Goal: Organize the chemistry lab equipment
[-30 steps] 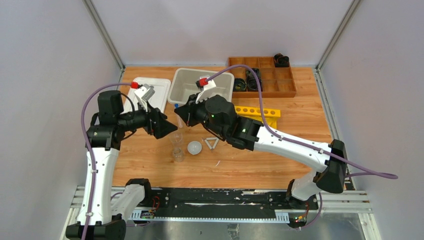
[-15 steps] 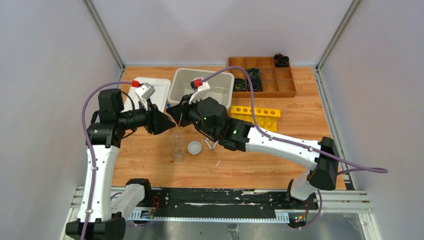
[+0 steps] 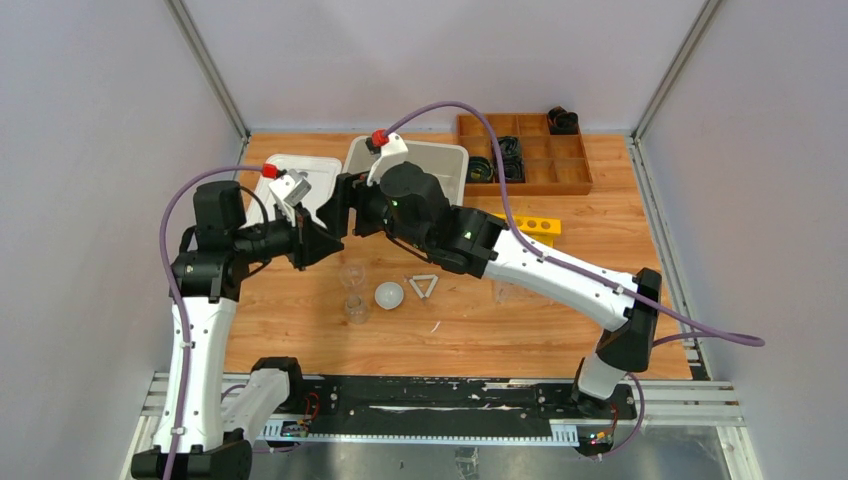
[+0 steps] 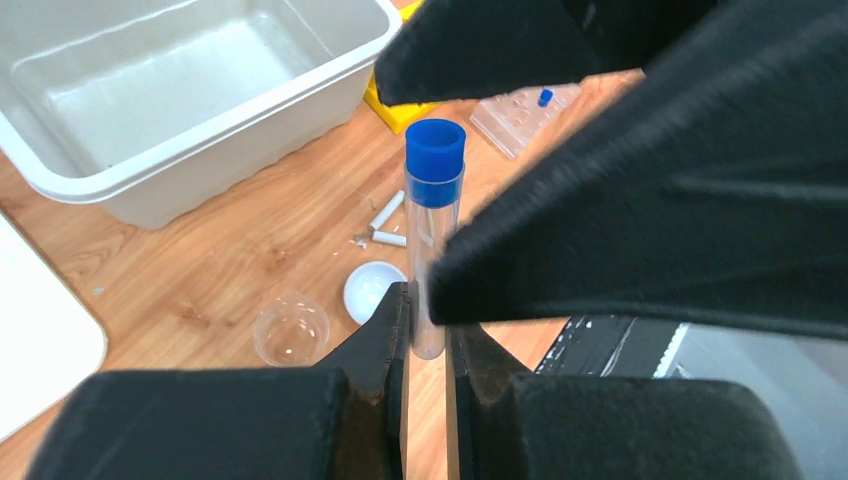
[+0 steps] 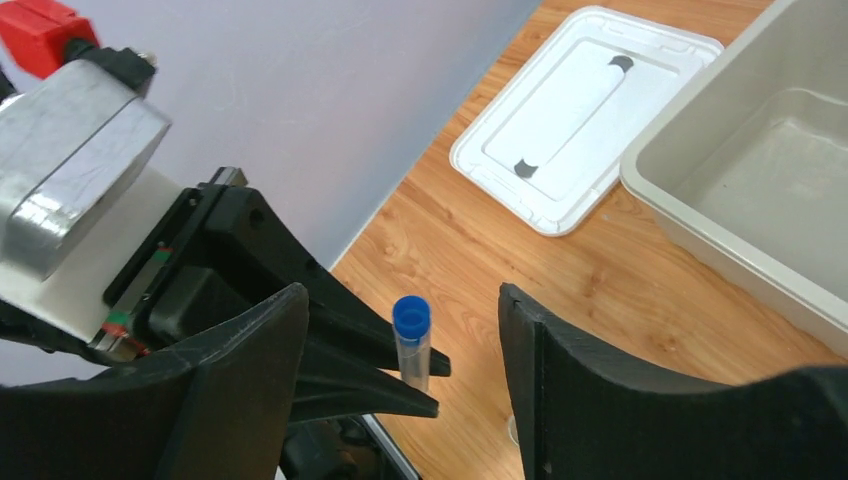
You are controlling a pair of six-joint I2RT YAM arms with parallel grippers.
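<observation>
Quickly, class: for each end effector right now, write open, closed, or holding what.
Left end effector: closed on the blue-capped tube, gripping its lower end.
Right end effector: open, one finger on either side of the tube, not touching it.

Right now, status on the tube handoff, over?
Left end effector shut on blue-capped tube, cap up. Right end effector open around it. Beaker, white dish below.

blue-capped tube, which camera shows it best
Left wrist: the blue-capped tube stands large, its lower end pinched in the left gripper. Right wrist shows it smaller, framed by the open right gripper. Top external hides it behind the grippers.
</observation>
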